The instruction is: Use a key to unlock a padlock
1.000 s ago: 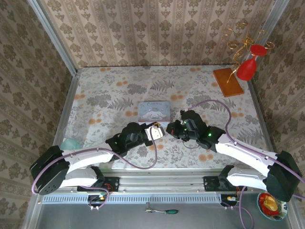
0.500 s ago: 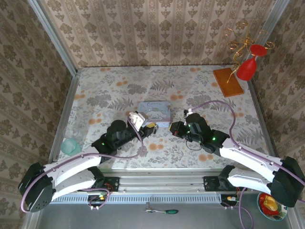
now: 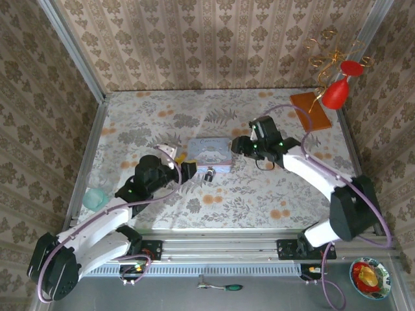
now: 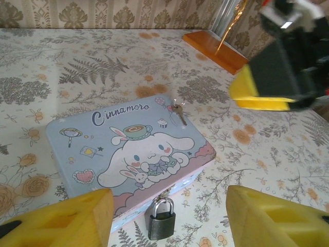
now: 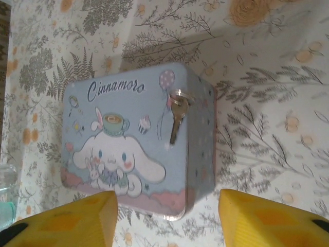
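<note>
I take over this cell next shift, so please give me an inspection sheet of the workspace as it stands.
Surface: floral tablecloth, lying flat.
Job's things: padlock upright against the blue cartoon tin's near wall, shackle looks shut; key lying on the tin's lid.
Clutter: pale green cup at left edge; red ornament on wooden base, far right.
Grippers: left gripper open, facing the padlock; right gripper open, facing the lid; both empty.
Cables: purple cable along each arm, off the tin.
Surroundings: patterned walls; green-handled tool and bowl below the near edge.
</note>
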